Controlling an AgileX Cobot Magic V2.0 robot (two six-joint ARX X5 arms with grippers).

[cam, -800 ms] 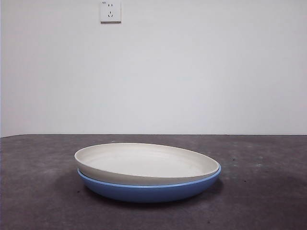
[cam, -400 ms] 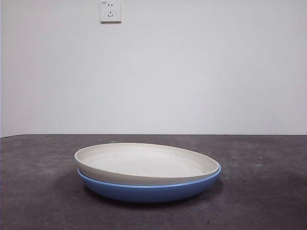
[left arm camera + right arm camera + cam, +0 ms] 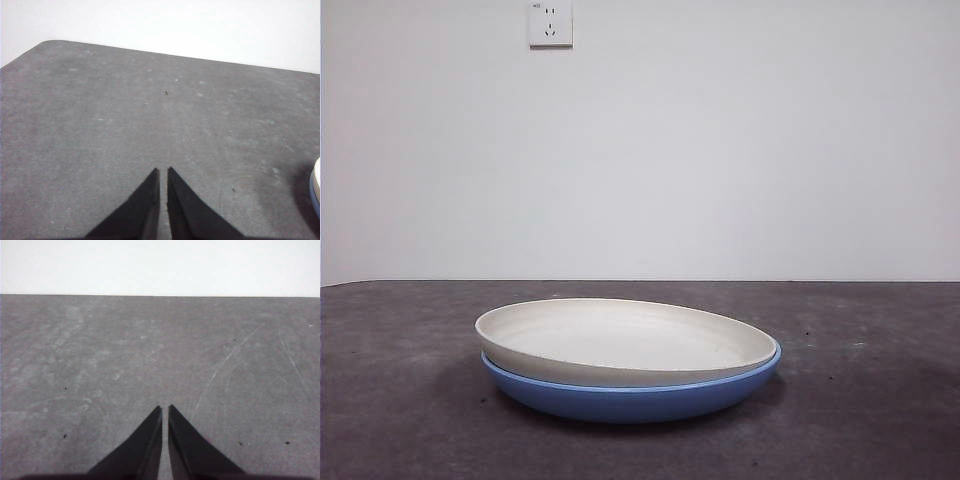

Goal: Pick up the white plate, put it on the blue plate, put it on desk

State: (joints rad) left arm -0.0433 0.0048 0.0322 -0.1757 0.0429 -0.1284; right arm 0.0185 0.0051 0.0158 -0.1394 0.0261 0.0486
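Observation:
The white plate (image 3: 620, 340) rests inside the blue plate (image 3: 630, 398), slightly tilted, at the middle of the desk (image 3: 400, 400) in the front view. A sliver of both plates' rims (image 3: 316, 187) shows at the edge of the left wrist view. My left gripper (image 3: 163, 172) is shut and holds nothing, hovering over bare desk beside the plates. Over bare desk (image 3: 100, 365) too, my right gripper (image 3: 165, 409) is shut and holds nothing; no plate shows in its view. Neither arm appears in the front view.
A white wall with a power socket (image 3: 550, 24) stands behind the desk. The desk's rounded far corner (image 3: 47, 44) shows in the left wrist view.

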